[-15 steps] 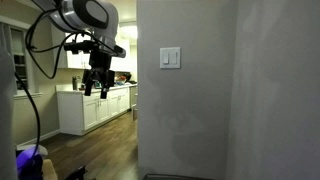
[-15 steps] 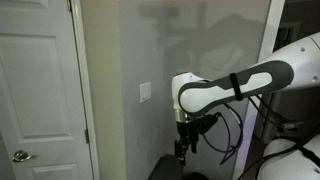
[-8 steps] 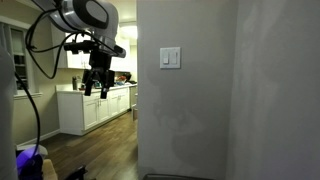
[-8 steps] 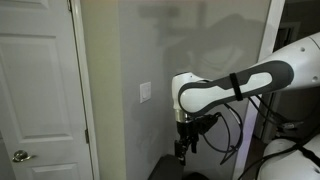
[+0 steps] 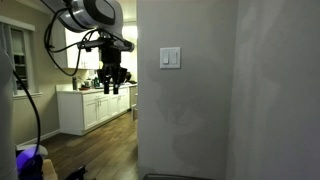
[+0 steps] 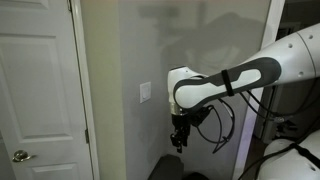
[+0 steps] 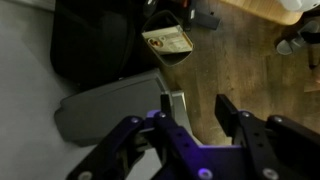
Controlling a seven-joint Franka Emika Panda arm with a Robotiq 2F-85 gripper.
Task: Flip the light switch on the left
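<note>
Arm has swung toward the wall since the prior frame. In an exterior view the hand (image 5: 112, 82) now hangs nearer the wall's edge, but short of the wall plate (image 5: 171, 58) and lower than it. The light switch (image 5: 167, 58), the plate's left rocker, sits untouched on the grey wall (image 5: 200, 110). Kitchen cabinets (image 5: 95, 108) show in the bg behind the hand.

In an exterior view w/ the white door (image 6: 40, 90), the plate shows at a slant, so the rockers can't be told apart. The hand hangs below it, pointing down, clear of the wall.

Wrist view: fingers (image 7: 228, 108) stand apart w/ wood floor (image 7: 260, 70) showing btwn them. Hand is part open and holds nothing. The switch is not in view here.

Step, as I read it: approach, no contact yet. Next move calls for lifting the hand to plate height, turning a fingertip toward the wall, and pressing the left rocker only, w/out touching the right one.
</note>
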